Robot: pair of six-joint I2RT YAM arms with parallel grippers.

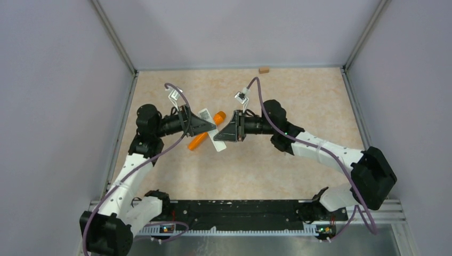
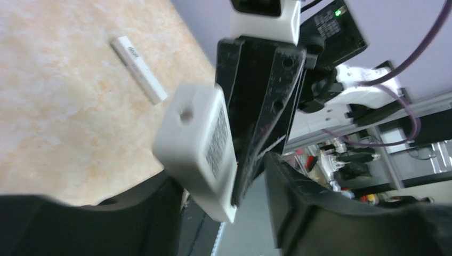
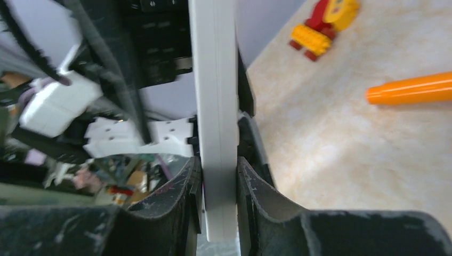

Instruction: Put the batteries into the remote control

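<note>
The white remote control point(image 3: 215, 96) stands edge-on between the jaws of my right gripper point(image 3: 218, 166), which is shut on it and holds it above the table. In the left wrist view its labelled end point(image 2: 198, 143) lies between the fingers of my left gripper point(image 2: 221, 173), which is open, with a gap on the right side. In the top view both grippers, left point(image 1: 209, 126) and right point(image 1: 226, 131), meet at the remote point(image 1: 208, 116) mid-table. No batteries show in any view.
An orange torch-like tube point(image 1: 198, 141) lies on the table under the grippers and shows in the right wrist view point(image 3: 410, 88). A white strip point(image 2: 139, 69) lies on the table. A red-and-yellow toy point(image 3: 325, 21) sits at the left of the table, and a small tan block point(image 1: 263, 70) near the back.
</note>
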